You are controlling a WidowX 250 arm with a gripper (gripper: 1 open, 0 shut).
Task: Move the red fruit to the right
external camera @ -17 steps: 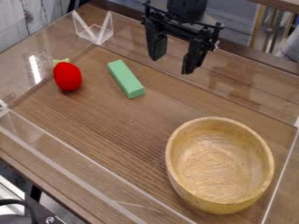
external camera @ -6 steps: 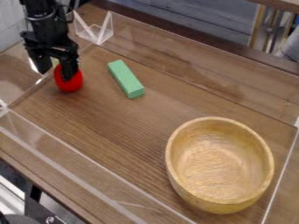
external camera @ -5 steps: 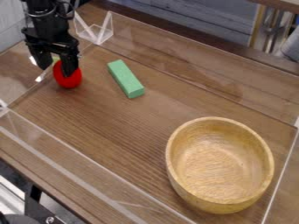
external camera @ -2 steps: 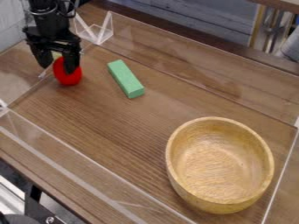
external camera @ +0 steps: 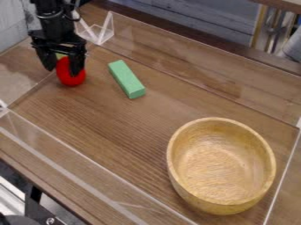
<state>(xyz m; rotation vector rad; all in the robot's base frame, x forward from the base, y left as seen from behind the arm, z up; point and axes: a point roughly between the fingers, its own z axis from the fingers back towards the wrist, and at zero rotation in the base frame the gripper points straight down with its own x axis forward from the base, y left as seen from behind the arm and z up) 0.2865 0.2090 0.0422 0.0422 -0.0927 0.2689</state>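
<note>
So there's just the one camera view, looking down at a wooden bench (external camera: pixel 129 141) from above. The gripper (external camera: pixel 67 63) is up in the top left part of the picture, black, pointing down, and it's right over at the red fruit (external camera: pixel 73 77). Looks like its fingers are closed in, one on either side of the fruit's upper part, so I'd call it clenched, not released. Looks like at least one finger is actually touching the fruit, but I can't really tell whether both are, it's all pretty small and dark up there.

The fruit itself sits on the bench near the left side of the picture, its top partly hidden by the gripper, bright red lower part showing. A green block (external camera: pixel 126 79) lies just to the right of it in the picture, apart from it, long side running at a slant.

Way down in the lower right there's a big round wooden bowl (external camera: pixel 221 165), yellowish, standing on the bench well apart from both the fruit and the block. Nothing inside it that I can see. Oh, and some clear plastic-looking thing (external camera: pixel 99 29) is up near the top, just beside the arm.
</note>
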